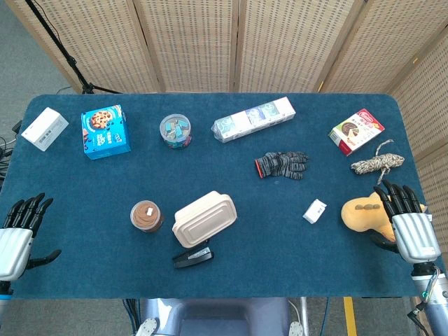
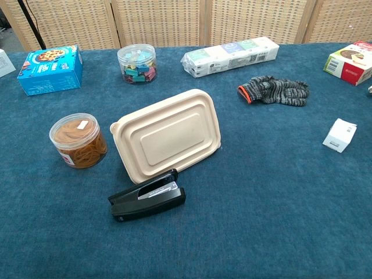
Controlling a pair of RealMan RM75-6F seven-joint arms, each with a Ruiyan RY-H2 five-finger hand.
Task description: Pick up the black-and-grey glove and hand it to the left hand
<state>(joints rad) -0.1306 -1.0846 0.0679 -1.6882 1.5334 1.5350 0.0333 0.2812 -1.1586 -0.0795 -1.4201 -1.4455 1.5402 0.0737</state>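
**Listener:** Where is the glove?

**Operator:** I see the black-and-grey glove lying flat on the blue table, right of centre, its red-edged cuff pointing left and fingers pointing right. It lies just in front of a long wrapped pack and nothing touches it.

**Listener:** And the hands?

**Operator:** My right hand sits at the table's right edge, palm down, fingers spread and holding nothing — well apart from the glove. It rests just beside a tan, gourd-shaped object; I cannot tell whether they touch. My left hand is at the far left edge, fingers also spread and empty. Only the head view shows the hands.

**Listener:** What lies between?

**Operator:** A small white box sits between the glove and the right hand. Near the table's middle there is a beige lidded container, with a black stapler just in front of it and a brown round tub to its left.
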